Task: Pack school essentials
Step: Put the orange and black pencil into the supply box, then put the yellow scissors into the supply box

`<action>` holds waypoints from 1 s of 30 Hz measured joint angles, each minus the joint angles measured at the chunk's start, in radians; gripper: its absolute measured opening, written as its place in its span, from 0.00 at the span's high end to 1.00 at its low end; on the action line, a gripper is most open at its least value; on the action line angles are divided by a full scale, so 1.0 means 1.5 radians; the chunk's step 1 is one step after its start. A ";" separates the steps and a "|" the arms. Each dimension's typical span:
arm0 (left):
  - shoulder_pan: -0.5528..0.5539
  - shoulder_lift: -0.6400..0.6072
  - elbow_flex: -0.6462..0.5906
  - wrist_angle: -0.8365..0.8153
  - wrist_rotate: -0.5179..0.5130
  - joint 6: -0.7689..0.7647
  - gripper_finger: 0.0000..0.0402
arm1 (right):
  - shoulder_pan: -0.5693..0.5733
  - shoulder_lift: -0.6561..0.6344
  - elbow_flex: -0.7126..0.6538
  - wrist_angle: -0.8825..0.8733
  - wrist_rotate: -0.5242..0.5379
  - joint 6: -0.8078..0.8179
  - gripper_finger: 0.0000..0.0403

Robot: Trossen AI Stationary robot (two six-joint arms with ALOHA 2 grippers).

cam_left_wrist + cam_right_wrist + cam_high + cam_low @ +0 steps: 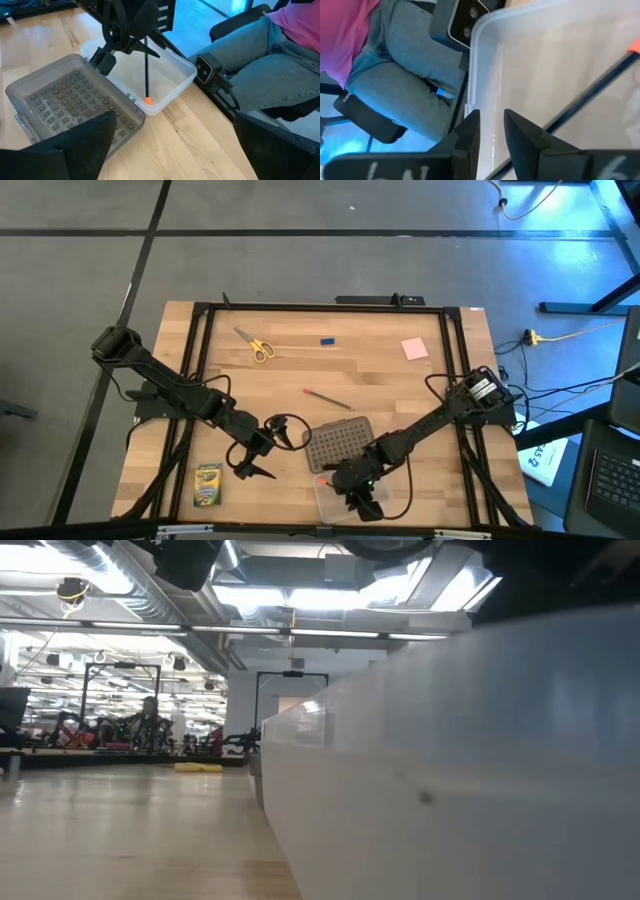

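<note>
At the near edge of the table (180, 380), right of centre: right gripper (362, 498), low over the clear tray (325, 498) of the open case. Fingers (520, 137) part open, holding nothing, above a dark pencil (146, 70). Pencil lying inside the tray, orange end toward the left. Grey dotted lid (340, 442) hinged back flat on the far side of the tray, touching it.

To the left of the lid: left gripper (252, 468), spread wide and holding nothing, above bare wood and pointed toward the case.

Well apart from the case, along the far side of the table: yellow-handled scissors (260, 347) to the left, small blue eraser (326, 340) in the middle, pink pad (415, 349) to the right. Between those and the lid, lying loose: red pencil (327, 400). At the near left corner: green-yellow crayon box (208, 485), flat on the wood, near the left gripper but clear of it.

Beyond the near edge, just past the tray: a seated person (260, 55) in jeans and a pink top.
</note>
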 joint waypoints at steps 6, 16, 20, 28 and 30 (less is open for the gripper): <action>-0.001 0.000 0.000 0.000 0.000 0.000 0.01 | 0.000 0.000 0.000 -0.006 0.003 0.001 0.78; -0.007 0.000 0.000 0.000 0.002 0.000 0.01 | 0.000 0.000 0.000 -0.085 0.030 0.034 0.78; -0.007 0.000 0.000 0.000 0.002 0.000 0.01 | 0.000 0.000 0.000 -0.081 0.030 0.022 0.78; -0.007 0.000 0.000 0.000 0.002 0.000 0.01 | -0.007 0.000 0.000 -0.084 0.036 -0.021 0.78; -0.007 0.000 0.000 0.000 0.002 0.000 0.01 | -0.012 0.000 0.000 -0.092 0.049 -0.038 0.78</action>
